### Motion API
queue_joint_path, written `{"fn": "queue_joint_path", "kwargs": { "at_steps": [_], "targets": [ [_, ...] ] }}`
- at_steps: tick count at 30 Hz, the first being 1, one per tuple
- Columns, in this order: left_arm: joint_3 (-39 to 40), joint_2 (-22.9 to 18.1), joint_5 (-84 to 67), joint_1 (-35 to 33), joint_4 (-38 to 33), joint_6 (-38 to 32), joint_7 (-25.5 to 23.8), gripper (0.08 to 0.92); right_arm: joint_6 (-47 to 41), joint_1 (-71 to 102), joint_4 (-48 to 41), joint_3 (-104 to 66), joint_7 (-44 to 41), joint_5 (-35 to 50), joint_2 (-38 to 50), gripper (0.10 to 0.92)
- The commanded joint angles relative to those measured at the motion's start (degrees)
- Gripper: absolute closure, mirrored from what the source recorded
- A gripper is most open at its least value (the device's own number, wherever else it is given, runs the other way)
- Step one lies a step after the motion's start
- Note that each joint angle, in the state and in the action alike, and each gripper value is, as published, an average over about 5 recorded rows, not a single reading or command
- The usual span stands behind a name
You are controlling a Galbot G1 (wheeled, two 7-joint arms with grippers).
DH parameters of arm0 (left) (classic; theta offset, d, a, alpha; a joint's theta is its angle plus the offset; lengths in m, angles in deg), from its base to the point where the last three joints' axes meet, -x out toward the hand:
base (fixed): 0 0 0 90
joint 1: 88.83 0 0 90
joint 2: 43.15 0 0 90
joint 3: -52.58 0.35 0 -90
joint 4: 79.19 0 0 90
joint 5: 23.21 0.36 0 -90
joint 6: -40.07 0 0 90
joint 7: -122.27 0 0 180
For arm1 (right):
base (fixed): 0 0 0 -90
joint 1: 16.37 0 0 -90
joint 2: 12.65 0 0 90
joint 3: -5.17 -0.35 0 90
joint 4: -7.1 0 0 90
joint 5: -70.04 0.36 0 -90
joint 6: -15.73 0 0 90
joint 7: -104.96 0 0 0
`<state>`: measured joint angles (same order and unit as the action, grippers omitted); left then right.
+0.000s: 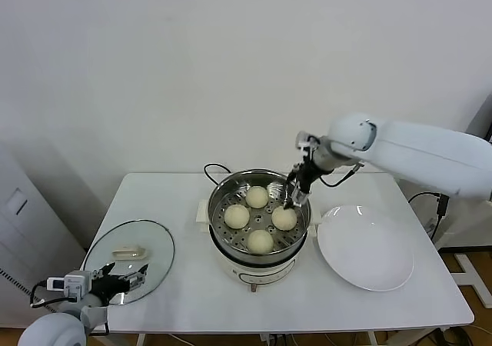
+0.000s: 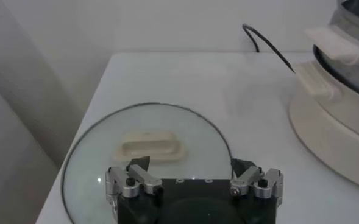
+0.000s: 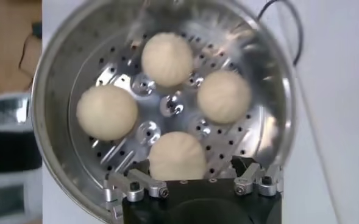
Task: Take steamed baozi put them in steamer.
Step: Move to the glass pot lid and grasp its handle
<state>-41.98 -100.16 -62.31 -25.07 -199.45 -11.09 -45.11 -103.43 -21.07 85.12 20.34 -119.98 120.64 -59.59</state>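
Head view, left to right: I see my left gripper [image 1: 127, 277] parked low over the glass lid [image 1: 154, 242], fingers spread. Next, all four steamed baozi [image 1: 260, 241] sit in the steamer [image 1: 223, 196]. My right gripper [image 1: 292, 194] hangs above them, fingers apart, gripping nothing. Rightmost lies the white plate [image 1: 366, 247].

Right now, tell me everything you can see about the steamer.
The steamer is a round, shiny steel pot on a cream-white base, standing upright mid-table between the glass lid and the white plate. Its lid is off. Four baozi sit on its perforated tray. A black cord trails behind. The open right gripper hangs just above one bun.
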Motion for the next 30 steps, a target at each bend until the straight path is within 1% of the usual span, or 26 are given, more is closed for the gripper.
{"fn": "queue_joint_path", "kwargs": {
  "at_steps": [1, 7, 11, 15, 17, 25, 30],
  "targets": [
    [-1.2, -0.7, 0.5, 0.3, -0.2, -0.7, 0.0, 0.177, 9.2, 23.8, -3.6, -35.9, 10.0, 7.2, 9.3, 0.203],
    [-1.5, -0.3, 0.2, 1.6, 0.1, -1.8, -0.2, 0.177, 18.8, 47.1, -0.9, -60.3, 17.9, 6.6, 10.2, 0.203],
    [-1.5, -0.2, 0.1, 2.8, 0.4, -3.0, -0.7, 0.177, 24.2, 60.4, 1.8, -73.1, 21.8, 5.0, 9.3, 0.203],
    [-1.9, -0.4, 0.5, 3.4, 0.8, -4.8, -1.3, 0.177, 30.2, 71.1, 3.6, -82.8, 25.9, 1.3, 7.4, 0.203],
    [-2.1, -0.5, 1.8, 3.4, 1.1, -5.9, -1.6, 0.177, 31.4, 75.8, 4.8, -87.8, 26.4, -1.3, 5.8, 0.203],
    [-2.3, 0.1, 16.8, 1.7, 2.8, -12.1, -4.7, 0.177, 33.3, 93.0, 9.0, -105.6, 27.5, -10.5, -2.7, 0.203],
    [-2.3, 0.6, 32.3, -0.8, 5.6, -19.1, -6.7, 0.177, 33.4, 100.3, 10.7, -112.0, 27.7, -14.3, -7.3, 0.203]
  ]
}}
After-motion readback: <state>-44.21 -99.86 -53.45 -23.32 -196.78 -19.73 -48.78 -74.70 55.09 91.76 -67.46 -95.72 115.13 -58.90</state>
